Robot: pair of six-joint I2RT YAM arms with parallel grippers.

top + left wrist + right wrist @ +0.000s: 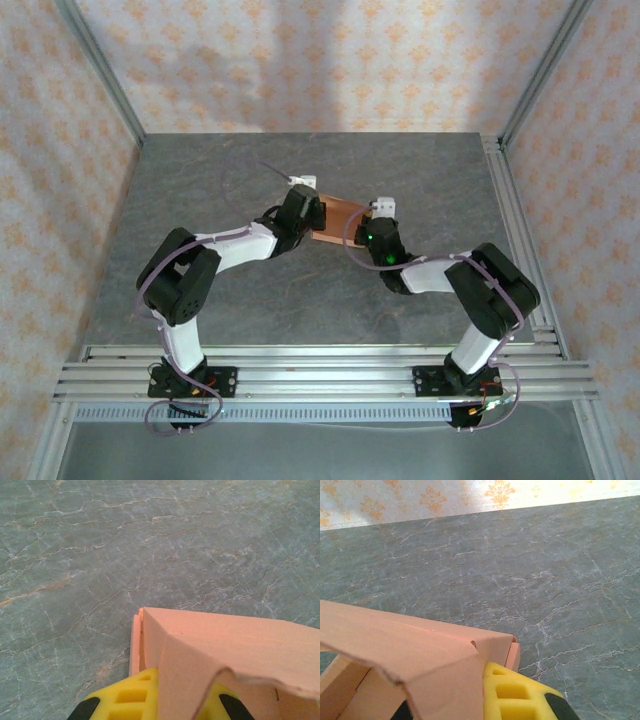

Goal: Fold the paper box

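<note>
Two arms meet over the middle of the grey stone table [200, 180], the left arm [225, 248] reaching in from one side and the right arm [455, 275] from the other. Between them, a little beyond the table's centre, lies the paper box [340, 217], salmon-orange and low.

Up close, the box is partly formed. The left wrist view shows a raised wall [225, 645] with a creased corner and a ragged, curling upper edge. The right wrist view shows the opposite end, with a wall bent over and an open hollow [350, 680] beneath it.

At one end the left gripper [312, 215] is pinched tight on the thin cardboard, and the wall runs down between its yellow pads [130, 697]. At the other end the right gripper [370, 228] is likewise closed as far as it goes. One yellow pad [512, 695] presses against the bent wall, its partner is hidden behind the card, and I judge it to be gripping that wall.

The step in hand looks like setting the end walls upright, with both ends pinched at once. The next move probably calls for turning each wall over its crease and tucking it in, with even pressure from both sides so the light box neither slides nor buckles.
</note>
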